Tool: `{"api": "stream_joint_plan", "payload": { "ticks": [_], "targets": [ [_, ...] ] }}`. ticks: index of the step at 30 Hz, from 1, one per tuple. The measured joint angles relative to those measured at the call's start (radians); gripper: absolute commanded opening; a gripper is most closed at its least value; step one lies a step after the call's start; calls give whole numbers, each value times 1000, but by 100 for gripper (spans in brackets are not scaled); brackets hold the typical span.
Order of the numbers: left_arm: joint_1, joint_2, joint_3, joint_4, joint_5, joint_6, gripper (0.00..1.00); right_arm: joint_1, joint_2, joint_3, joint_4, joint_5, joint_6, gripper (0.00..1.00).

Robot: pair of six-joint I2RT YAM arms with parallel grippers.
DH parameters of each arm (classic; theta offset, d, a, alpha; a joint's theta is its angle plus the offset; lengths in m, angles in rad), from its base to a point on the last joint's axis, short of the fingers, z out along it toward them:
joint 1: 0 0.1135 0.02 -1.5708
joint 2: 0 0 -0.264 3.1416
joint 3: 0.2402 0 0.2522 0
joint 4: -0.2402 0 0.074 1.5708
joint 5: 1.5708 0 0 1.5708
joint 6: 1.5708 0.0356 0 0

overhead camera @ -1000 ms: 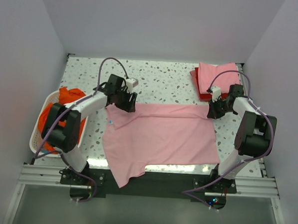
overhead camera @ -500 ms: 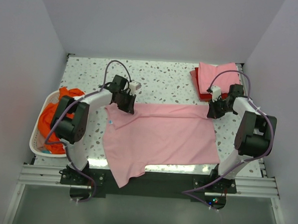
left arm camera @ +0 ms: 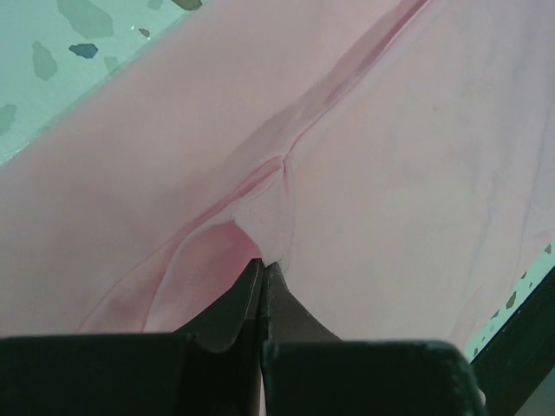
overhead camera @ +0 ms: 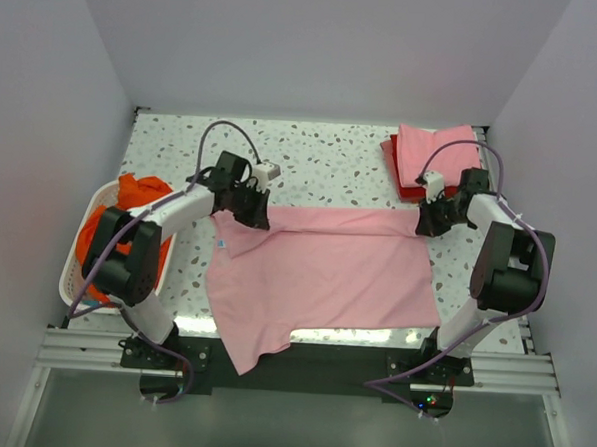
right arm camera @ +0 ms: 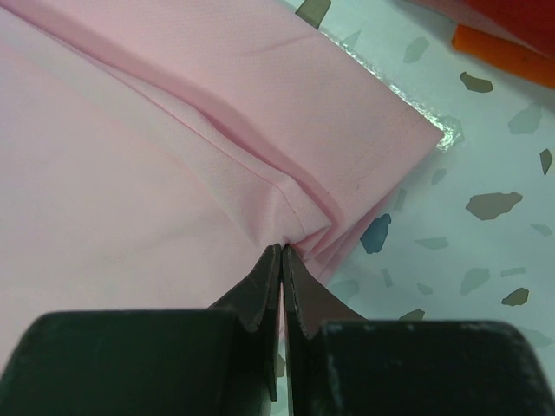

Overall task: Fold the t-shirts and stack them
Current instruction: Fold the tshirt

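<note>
While no readable writing is showing anywhere, a small pale label (overhead camera: 220,243) is lying at the left edge of the light pink t-shirt (overhead camera: 326,270), too small to make out any print.

At the far left, a white slotted plastic laundry basket (overhead camera: 70,292) is hanging partly off the side of the speckled terrazzo-pattern table (overhead camera: 332,165), with a crumpled orange t-shirt (overhead camera: 140,190) spilling over its rim.

Just to the right, the left gripper (overhead camera: 259,219) is pinching a fold of the light pink t-shirt. In its wrist view, the black fingertips (left arm camera: 251,286) are pressing together on a soft ridge of the cloth.

The shirt is spreading flat across the middle of the table. Its far edge is running straight between the two grippers, and a near left flap is drooping past the near table edge. Bare tabletop is lying open beyond its far edge.

The right gripper (overhead camera: 423,228) is clamping the far right corner, its jaws closing on layered, hemmed folds (right arm camera: 282,251).

At the far right corner, a folded pink t-shirt (overhead camera: 437,151) is resting on a folded red t-shirt (overhead camera: 397,167), apart from the spread shirt.
</note>
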Motion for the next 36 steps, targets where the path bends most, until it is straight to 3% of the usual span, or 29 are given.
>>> {"api": "stream_joint_plan", "payload": {
  "ticks": [8, 13, 15, 17, 20, 23, 31, 36],
  "targets": [
    [-24, -53, -101, -4, 40, -1, 2, -8, 0, 0, 0, -2, -4, 4],
    [-35, -53, -117, -12, 51, -1, 5, -10, 0, 0, -19, -2, -40, 19],
    [-38, -54, -117, -12, 57, -1, 9, -16, 0, 0, -33, -2, -66, 32],
    [-43, -54, -119, -13, 61, 0, 16, -31, 0, 0, -55, -2, -101, 37],
    [-56, -56, -124, -26, 70, 0, 29, -69, -4, -1, -95, -4, -154, 37],
    [-77, -61, -134, -37, 87, 0, 35, -108, -14, 0, -140, -18, -193, 35],
    [-116, -140, -171, -69, 97, -34, 33, -85, -8, 109, -254, -144, -208, 23],
    [-112, -354, -239, -27, -64, -118, 32, 2, -1, 125, -259, -184, -182, 21]
  ]
}}
